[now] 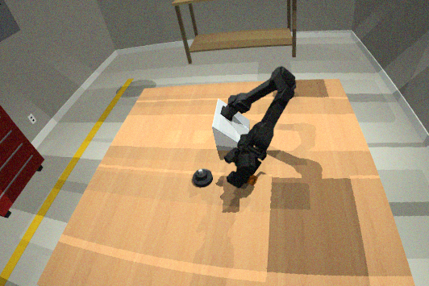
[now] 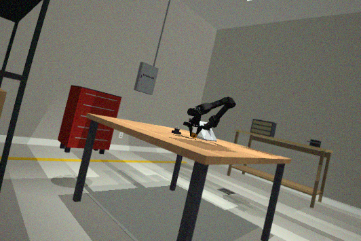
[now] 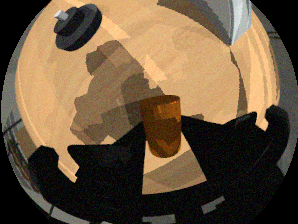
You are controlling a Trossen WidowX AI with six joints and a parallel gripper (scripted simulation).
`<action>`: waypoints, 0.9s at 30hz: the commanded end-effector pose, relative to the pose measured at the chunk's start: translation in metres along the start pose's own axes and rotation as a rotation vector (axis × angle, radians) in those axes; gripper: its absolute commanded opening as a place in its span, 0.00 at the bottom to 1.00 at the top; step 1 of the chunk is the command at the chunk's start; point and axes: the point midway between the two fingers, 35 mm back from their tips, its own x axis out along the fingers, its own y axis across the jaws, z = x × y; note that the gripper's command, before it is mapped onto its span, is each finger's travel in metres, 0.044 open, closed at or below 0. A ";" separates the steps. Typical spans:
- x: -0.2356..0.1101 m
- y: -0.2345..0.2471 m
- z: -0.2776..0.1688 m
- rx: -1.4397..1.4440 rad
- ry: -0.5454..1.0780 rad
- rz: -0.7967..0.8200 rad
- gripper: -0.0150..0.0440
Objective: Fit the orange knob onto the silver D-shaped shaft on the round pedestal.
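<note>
Orange knob (image 3: 162, 124) between pincer (image 3: 166, 152) fingers.

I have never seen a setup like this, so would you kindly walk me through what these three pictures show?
It is one black robot arm mounted on a wooden table. At its tip is a gripper, two fingers that pinch things.

The first picture looks down from above, the second from across the room, and the third from a camera on the arm's wrist, looking past the fingers.

On the table stand a dark round pedestal with a short silver shaft sticking up, and a white wedge-shaped block beside the arm.

The gripper is closed on the orange knob, low over the table, beside the pedestal. The knob is not on the shaft yet.
</note>
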 end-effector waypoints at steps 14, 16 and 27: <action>-0.007 0.002 -0.003 -0.411 0.010 0.011 0.56; -0.007 0.002 -0.003 -0.481 0.010 0.012 0.56; -0.007 0.002 -0.003 -0.585 0.009 0.012 0.56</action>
